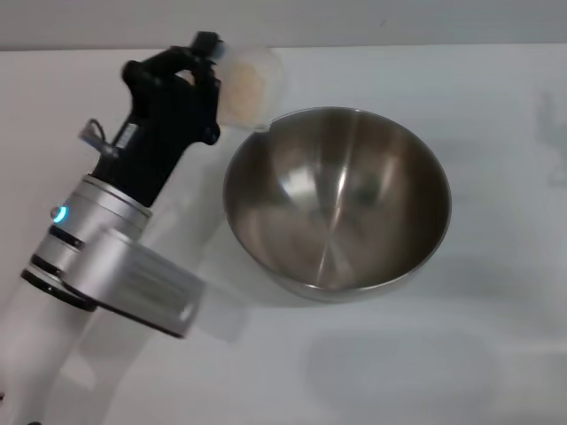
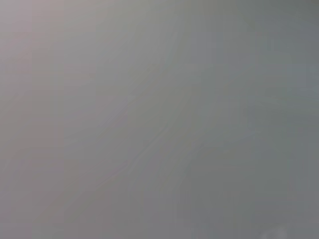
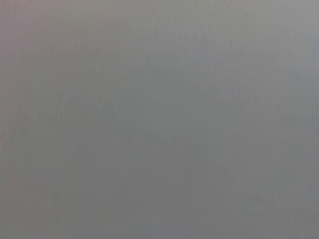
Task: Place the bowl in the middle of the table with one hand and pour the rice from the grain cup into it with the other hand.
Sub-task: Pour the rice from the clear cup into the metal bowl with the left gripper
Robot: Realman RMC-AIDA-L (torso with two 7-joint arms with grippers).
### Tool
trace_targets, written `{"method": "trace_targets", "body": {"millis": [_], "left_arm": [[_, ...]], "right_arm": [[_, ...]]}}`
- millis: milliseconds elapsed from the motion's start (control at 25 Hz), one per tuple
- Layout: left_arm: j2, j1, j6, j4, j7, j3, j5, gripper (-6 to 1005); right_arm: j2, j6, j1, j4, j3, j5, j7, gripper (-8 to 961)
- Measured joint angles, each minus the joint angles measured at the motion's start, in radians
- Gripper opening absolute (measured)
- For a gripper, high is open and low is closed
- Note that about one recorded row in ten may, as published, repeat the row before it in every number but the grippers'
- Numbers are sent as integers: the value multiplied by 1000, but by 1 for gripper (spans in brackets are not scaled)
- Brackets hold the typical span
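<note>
1. While it is held tipped on its side just beside the far left rim of the bowl, the grain cup (image 1: 251,81) shows as one small clear plastic vessel, its wall nearly see-through, its lip close to the bowl's edge.
2. Pale beige rice (image 1: 244,88) lies heaped inside the cup against its lower wall; no grains are visible in the bowl.
3. One bowl (image 1: 337,202), wide, round and of brushed steel with a shiny inside, sits upright near the middle of the table (image 1: 496,354).
4. One left end effector (image 1: 205,71), black, is pinching the cup from the left side; its silver-and-white arm carries a lit blue indicator.
5. Both wrist views show only a featureless grey field, and no right end effector appears anywhere.
</note>
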Motion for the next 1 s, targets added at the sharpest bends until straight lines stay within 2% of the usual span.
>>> {"method": "trace_targets", "body": {"millis": [120,320,520,680,1000], "left_arm": [[0,0,-4,-6,171,0,49,31],[0,0,-81,-21,494,0,130,30],[0,6,-135,-32,714,0,162,29],[0,8,-143,-30,831,-2,163,30],[0,15,-114,-33,909,0,164,32]], "right_arm": [[0,0,8,4,2,0,0,420],[-4,2,15,7,2,0,-2,420],[-8,18,21,7,1,0,-2,420],[-10,30,24,7,2,2,-2,420],[-11,40,33,10,18,1,-2,420]]}}
